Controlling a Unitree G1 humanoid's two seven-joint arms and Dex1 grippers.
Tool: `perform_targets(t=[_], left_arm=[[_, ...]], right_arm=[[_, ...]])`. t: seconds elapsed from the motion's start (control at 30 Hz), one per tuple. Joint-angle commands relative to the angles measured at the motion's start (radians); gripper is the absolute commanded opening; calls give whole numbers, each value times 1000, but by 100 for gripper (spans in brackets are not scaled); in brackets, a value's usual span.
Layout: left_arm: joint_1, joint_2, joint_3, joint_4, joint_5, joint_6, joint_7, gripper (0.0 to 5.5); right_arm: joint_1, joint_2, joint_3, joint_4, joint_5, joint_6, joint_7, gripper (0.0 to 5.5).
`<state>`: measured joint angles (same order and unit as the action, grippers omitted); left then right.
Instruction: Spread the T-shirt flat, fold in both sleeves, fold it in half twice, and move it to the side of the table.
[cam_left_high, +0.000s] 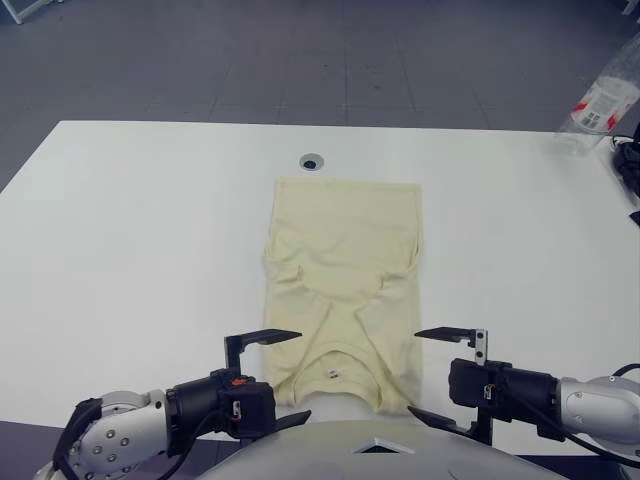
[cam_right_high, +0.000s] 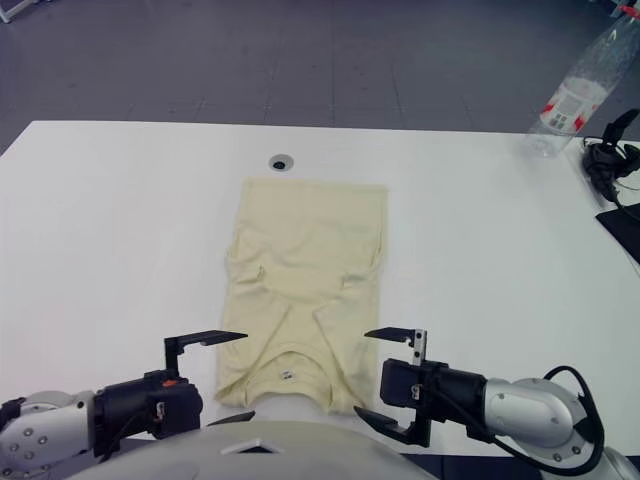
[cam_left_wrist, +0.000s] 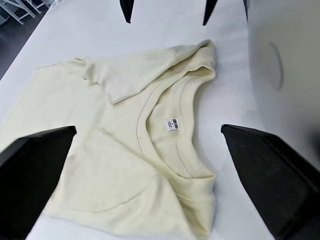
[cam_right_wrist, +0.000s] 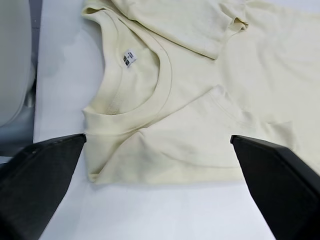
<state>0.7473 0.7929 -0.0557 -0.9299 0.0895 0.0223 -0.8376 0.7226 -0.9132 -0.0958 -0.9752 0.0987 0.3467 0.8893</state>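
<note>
White table (cam_left_high: 120, 250), matt top, set on a grey tiled floor (cam_left_high: 300, 60).

Item 1: T-shirt (cam_left_high: 345, 280), pale yellow. It lies at the middle of the table as a long narrow rectangle. The collar end is at the near edge, close to the robot; the straight hem is at the far end. Both sleeves are turned in over the body: one sleeve (cam_left_wrist: 135, 75) lies folded along one side of the neckline, and the other sleeve (cam_right_wrist: 200, 125) lies folded along the opposite side. Creases gather across the middle. A small white label (cam_left_wrist: 172, 123) shows inside the collar.

Item 2: left gripper (cam_left_high: 303, 375), black, fingers spread wide, holding nothing. It sits at the near left corner of the shirt, beside the collar.

Item 3: right gripper (cam_left_high: 414, 372), black, fingers likewise spread wide and empty. It sits at the near right corner of the shirt. Neither gripper's lower finger touches the cloth or the table.

Item 4: round cable port (cam_left_high: 312, 161) in the tabletop, just beyond the hem and left of centre.

Item 5: clear plastic bottle (cam_left_high: 605, 100) with a red-and-white label, at the far right corner, well apart from the shirt.

Item 6: black cables (cam_left_high: 630, 170) at the right edge, near the bottle.
</note>
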Motion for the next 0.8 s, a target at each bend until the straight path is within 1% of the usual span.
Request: perform_targets(t=[0.03, 0.17, 0.27, 0.67, 0.8], left_arm=[[10, -17, -65, 46, 95, 34, 38, 540], [-23, -28, -115, 105, 187, 47, 73, 540], [-7, -12, -129, 115, 215, 38, 70, 540], [65, 17, -107, 136, 313, 72, 84, 540], [36, -1, -136, 168, 343, 86, 105, 540]], right_arm=[[1, 1, 20, 19, -12, -2, -1, 539], [-38, -2, 78, 68, -32, 6, -3, 539], [-45, -5, 104, 86, -49, 5, -5, 539], [-72, -17, 105, 89, -52, 2, 4, 539], [-73, -17, 106, 87, -56, -3, 1, 539]])
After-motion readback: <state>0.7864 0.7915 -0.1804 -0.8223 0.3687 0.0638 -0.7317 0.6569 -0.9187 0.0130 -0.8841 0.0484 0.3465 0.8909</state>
